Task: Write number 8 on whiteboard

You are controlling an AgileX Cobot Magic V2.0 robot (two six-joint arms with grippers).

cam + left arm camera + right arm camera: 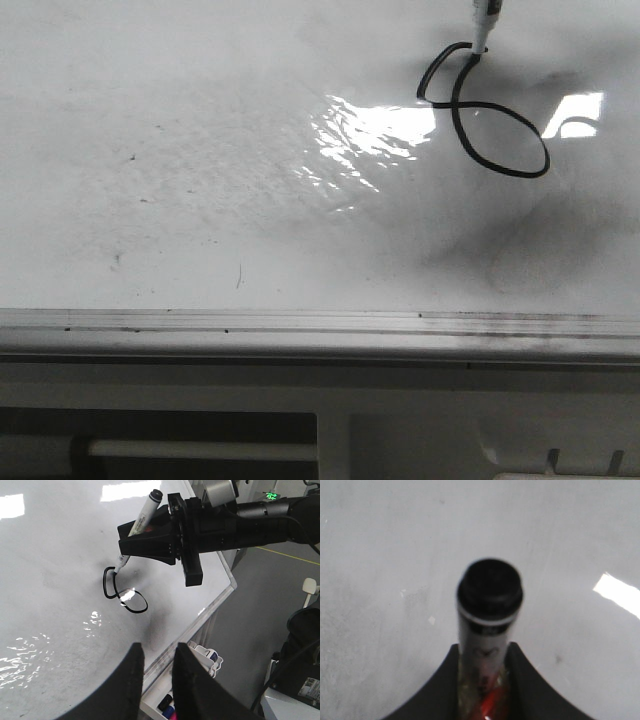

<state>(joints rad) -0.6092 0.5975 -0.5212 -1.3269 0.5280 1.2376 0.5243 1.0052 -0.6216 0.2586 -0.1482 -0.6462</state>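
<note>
The whiteboard [200,150] is a glossy white board with grey smudges. The number 8 [458,106] is a thin black line of two slanted loops at the upper right. It also shows in the left wrist view [119,593]. A white marker [143,516] with a black cap end has its tip [477,44] on the top of the upper loop. My right gripper [131,540] is shut on the marker [489,605], as the right wrist view [483,652] shows. My left gripper [157,652] is open and empty, above the board's lower edge, well away from the 8.
A grey metal rail [300,322] runs along the board's lower edge. A white tray [209,661] with spare markers hangs below that edge. Bright glare [370,135] lies left of the 8. A dark smudge [540,240] lies below it.
</note>
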